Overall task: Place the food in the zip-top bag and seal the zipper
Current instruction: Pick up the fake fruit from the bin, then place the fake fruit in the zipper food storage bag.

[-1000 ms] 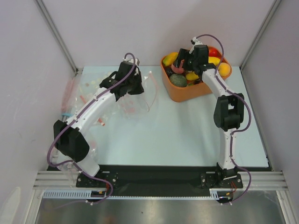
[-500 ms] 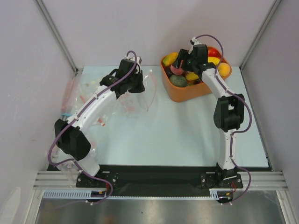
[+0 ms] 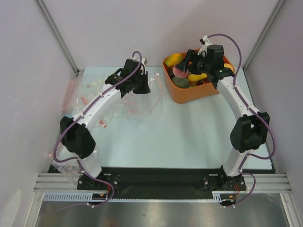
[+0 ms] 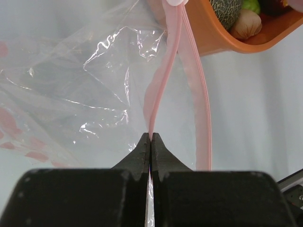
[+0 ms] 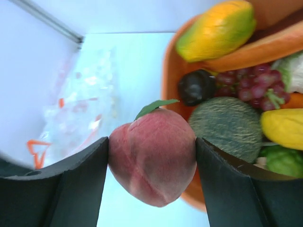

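The peach [image 5: 154,161] has been raised from the tub [image 3: 191,93] and is gripped between the right jaws above its left rim. The pink strip [image 4: 163,80] of the bag [image 4: 80,90] is kept pinched in the left jaws, so loading can follow.

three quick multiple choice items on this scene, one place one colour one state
1. Where is the glossy pink toy peach? A) flat on the table B) held in the right gripper C) on the floor
2. What colour is the rigid plastic tub? A) orange B) blue C) grey
3. The left gripper is A) wide open B) shut on the crinkly clear bag's pale-pink zipper strip C) holding a melon
Answers: B, fingers flank it; A, its wall is orange; B, closed tips pinch the strip.
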### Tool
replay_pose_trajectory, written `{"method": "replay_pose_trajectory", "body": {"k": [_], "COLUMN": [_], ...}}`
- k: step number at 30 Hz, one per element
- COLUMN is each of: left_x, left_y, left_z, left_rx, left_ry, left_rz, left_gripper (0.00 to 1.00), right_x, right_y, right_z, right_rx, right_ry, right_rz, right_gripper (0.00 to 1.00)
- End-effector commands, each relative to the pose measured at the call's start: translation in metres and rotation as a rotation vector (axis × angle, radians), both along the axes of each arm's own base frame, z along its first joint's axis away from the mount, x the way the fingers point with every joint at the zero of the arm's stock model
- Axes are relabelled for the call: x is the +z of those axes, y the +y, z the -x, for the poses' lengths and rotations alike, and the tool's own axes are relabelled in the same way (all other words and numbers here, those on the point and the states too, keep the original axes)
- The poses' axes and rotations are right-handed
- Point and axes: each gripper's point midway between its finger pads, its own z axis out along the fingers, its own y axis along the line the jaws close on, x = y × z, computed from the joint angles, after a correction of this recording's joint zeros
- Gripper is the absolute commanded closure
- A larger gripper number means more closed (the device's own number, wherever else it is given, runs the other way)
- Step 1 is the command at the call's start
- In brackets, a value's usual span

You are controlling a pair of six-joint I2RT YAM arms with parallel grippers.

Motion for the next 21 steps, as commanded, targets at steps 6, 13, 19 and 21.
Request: {"method": "replay_pose_trajectory", "body": {"k": [6,13,19,21], "left_x": [0.041,0.074,0.094,0.101], "left_y": [-0.02,-0.036,-0.049,-0.05], "left_z": [-0.012,-0.004,0.004,0.006], "left_rx": [0.0,-0.029,-0.057,-0.053], "left_ry": [-0.025,-0.067,-0.076,-0.08], "left_rz": [0.112,0.198,0.279,0.306], "left_gripper": [1.0,1.0,1.0,1.0], "right_x": [0.065,0.046,0.007,-0.006], "right_y": [0.065,0.094,0.091,0.084], "right_z": [0.084,0.108,0.109,0.11], "right_rx": [0.277,0.342,0.292,0.267], "right_ry": [-0.128,-0.072,0.015,0.037], "right_rz": [-0.126,-0.171,-0.082,-0.046], "right_gripper": [0.47,0.47,0.49,0.48]}}
